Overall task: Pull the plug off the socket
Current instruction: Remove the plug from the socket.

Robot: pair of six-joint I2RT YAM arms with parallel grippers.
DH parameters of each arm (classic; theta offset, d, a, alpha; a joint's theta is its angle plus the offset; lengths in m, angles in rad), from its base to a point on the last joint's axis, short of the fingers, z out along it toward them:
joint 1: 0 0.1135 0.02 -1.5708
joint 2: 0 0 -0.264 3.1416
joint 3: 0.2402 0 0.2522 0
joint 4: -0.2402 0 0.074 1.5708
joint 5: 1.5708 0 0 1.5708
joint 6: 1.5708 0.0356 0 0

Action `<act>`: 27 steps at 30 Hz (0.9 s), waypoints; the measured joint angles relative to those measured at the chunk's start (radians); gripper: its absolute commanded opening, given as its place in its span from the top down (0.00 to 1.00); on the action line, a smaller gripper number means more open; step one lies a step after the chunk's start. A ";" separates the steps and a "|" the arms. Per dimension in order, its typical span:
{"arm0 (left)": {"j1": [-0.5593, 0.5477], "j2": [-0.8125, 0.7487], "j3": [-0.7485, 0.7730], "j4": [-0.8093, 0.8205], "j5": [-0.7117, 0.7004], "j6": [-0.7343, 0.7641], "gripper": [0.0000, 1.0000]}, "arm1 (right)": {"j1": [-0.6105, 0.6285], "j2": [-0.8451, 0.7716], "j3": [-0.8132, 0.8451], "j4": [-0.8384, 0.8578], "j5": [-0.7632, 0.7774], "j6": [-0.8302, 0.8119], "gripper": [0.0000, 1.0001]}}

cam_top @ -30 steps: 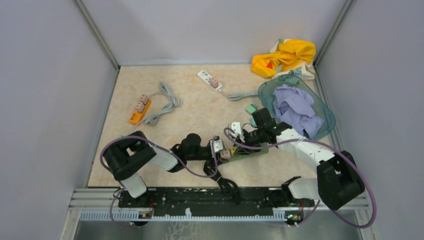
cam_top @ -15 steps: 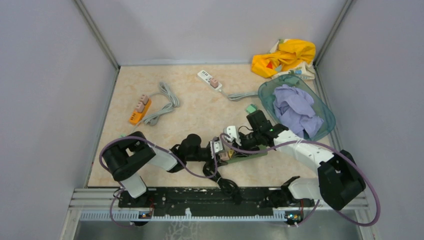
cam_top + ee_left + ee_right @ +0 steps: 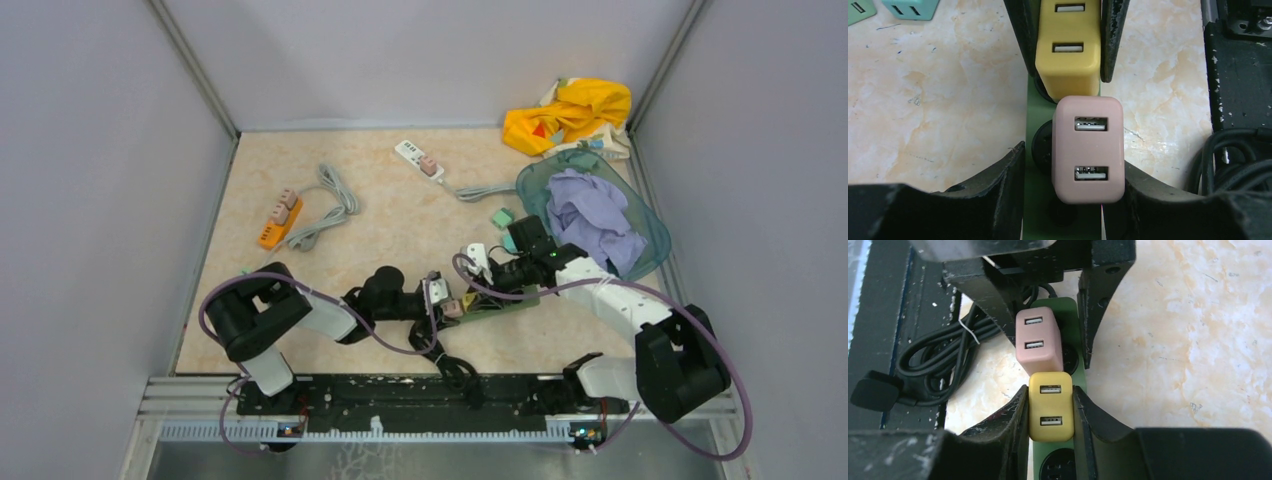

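Green plastic power strip (image 3: 1037,107) lies left-right at the near middle of the table (image 3: 400,220), between both arms. Right fingers (image 3: 1003,425) are pinched tight on the yellow boxy USB plug (image 3: 1050,412), which is seated in the strip. Left fingers (image 3: 998,190) clamp the strip, straddling the pink USB plug (image 3: 1088,150). I judge the pull goes straight up. I find no legible writing.

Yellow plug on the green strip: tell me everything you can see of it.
The yellow plug is a glossy, plastic-looking block with rounded corners and two USB ports in its top face. It stands upright on the green power strip, apparently seated in a socket. One short end sits close against the pink plug, which is next along the strip. The right gripper clamps its two long sides between black fingers.
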 measured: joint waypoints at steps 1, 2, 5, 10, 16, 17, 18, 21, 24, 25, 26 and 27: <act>0.000 0.000 0.000 0.002 0.000 0.000 0.99 | -0.006 -0.002 0.000 -0.019 -0.020 -0.038 1.00; -0.002 0.000 0.000 0.002 0.000 0.000 0.99 | -0.010 -0.002 0.000 -0.043 -0.040 -0.076 1.00; -0.008 0.000 0.000 -0.004 0.002 -0.002 0.99 | 0.007 -0.002 0.000 -0.087 -0.058 -0.169 1.00; -0.008 0.000 0.001 -0.035 0.007 -0.002 0.99 | 0.072 -0.002 0.000 -0.057 0.011 -0.132 1.00; 0.001 0.001 0.013 -0.053 0.007 -0.004 0.99 | 0.090 -0.001 0.000 0.031 0.098 0.056 1.00; 0.001 0.002 0.014 -0.055 0.007 -0.004 0.99 | 0.089 -0.001 0.000 0.037 0.106 0.074 1.00; 0.001 0.003 0.014 -0.055 0.006 -0.003 0.99 | 0.084 -0.001 0.000 0.040 0.111 0.089 1.00; 0.001 0.004 0.023 -0.058 0.004 -0.003 0.99 | 0.045 -0.001 0.000 0.038 0.087 0.096 1.00; 0.001 0.005 0.036 -0.059 -0.003 0.002 0.99 | 0.002 -0.002 -0.001 0.031 0.038 0.055 1.00; 0.001 0.005 0.037 -0.060 -0.005 0.005 0.99 | -0.003 -0.003 -0.005 0.027 0.024 0.031 1.00; 0.001 0.005 0.037 -0.063 -0.005 0.007 0.99 | -0.008 -0.005 -0.011 0.018 0.001 -0.004 1.00; 0.000 0.005 0.037 -0.068 -0.006 0.007 0.99 | -0.012 -0.007 -0.017 -0.001 -0.022 -0.047 1.00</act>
